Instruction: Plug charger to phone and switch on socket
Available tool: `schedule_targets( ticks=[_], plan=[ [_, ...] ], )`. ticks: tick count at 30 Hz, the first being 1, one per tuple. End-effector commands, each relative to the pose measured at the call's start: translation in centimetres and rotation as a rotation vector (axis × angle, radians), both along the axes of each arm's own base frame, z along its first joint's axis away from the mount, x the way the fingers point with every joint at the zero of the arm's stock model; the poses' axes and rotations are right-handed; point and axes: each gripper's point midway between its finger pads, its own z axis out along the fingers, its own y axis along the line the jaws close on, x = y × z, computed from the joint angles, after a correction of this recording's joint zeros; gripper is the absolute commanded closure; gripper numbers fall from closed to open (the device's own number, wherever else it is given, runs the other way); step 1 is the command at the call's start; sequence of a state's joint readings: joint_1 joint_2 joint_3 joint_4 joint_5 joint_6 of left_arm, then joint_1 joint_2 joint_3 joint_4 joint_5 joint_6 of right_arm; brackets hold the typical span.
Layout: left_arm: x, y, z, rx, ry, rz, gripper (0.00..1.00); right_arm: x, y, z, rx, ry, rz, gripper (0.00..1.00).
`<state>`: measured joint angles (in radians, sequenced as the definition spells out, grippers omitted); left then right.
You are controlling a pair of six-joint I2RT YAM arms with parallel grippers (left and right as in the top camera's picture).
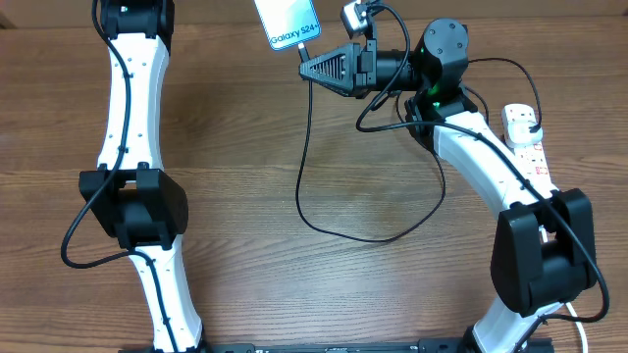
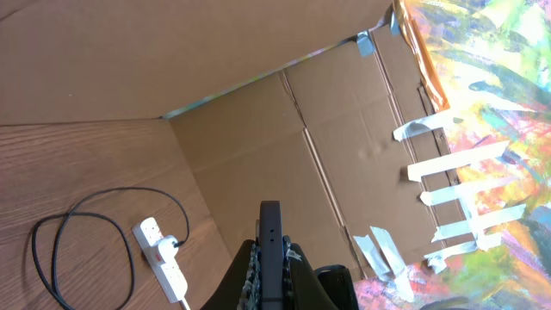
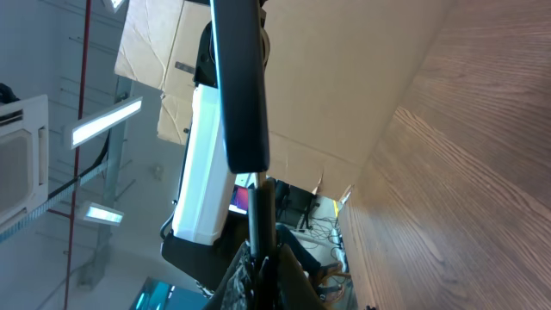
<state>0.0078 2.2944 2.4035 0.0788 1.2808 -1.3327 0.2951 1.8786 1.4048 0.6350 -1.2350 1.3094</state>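
The phone with its lit light-blue screen is held up at the far edge of the table. In the left wrist view its dark edge stands between my left gripper's jaws, which are shut on it. My right gripper is just below the phone's lower end and is shut on the charger's connector end, which points at the phone's dark edge. The black cable hangs down and loops over the table to its plug in the white socket strip.
Cardboard walls close off the far side. The socket strip also shows in the left wrist view, with the cable loop beside it. The right arm reaches over the strip's side of the table.
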Motion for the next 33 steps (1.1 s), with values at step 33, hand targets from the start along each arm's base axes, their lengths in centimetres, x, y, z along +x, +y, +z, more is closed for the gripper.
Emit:
schedule_targets(
  ticks=[33],
  plan=[
    [-1.0,-0.6,2.0,-0.018,-0.017,-0.008,0.96,1.4,-0.6,1.7,0.046,0.028,-0.074,0.96]
  ],
)
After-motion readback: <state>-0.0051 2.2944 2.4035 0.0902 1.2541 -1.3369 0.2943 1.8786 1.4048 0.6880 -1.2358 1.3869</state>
